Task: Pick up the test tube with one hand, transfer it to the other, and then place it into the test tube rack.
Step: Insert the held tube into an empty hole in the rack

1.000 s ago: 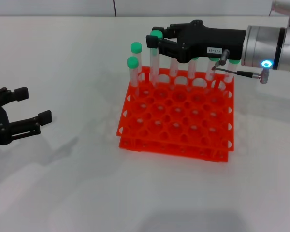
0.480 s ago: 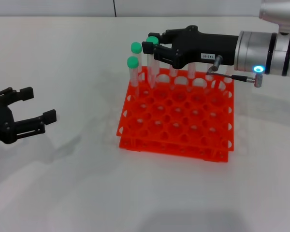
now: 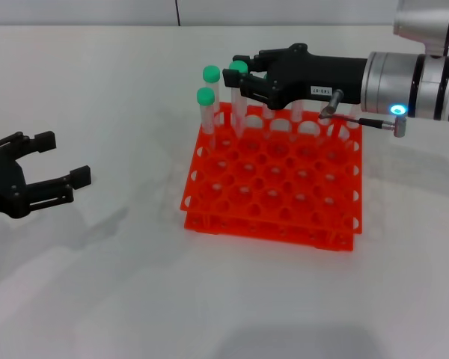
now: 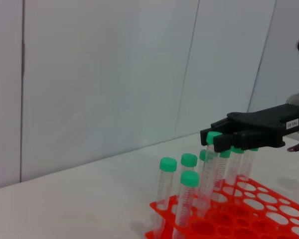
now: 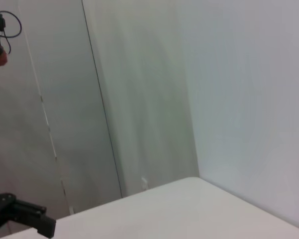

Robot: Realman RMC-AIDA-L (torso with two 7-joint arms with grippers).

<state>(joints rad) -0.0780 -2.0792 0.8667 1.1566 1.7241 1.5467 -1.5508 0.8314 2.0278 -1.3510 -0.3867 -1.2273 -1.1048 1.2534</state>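
Observation:
My right gripper [image 3: 238, 75], black with a small white label, is shut on a green-capped test tube [image 3: 239, 105] just below its cap. It holds the tube upright over the back left part of the orange-red rack [image 3: 277, 187], with the tube's lower end down at the rack's holes. In the left wrist view the same gripper [image 4: 214, 142] grips the tube [image 4: 209, 164] above the rack [image 4: 249, 209]. My left gripper [image 3: 63, 157] is open and empty, high over the table at the far left, well apart from the rack.
Two more green-capped tubes [image 3: 206, 105] stand at the rack's back left corner, close beside the held tube. Several others stand along the back row [image 3: 298, 112] under the right gripper. A cable [image 3: 359, 118] hangs below the right wrist. The white table [image 3: 135, 284] spreads around the rack.
My right gripper has moved slightly left and down, lowering the tube toward the rack's holes. My left gripper has drifted a little to the right, still open.

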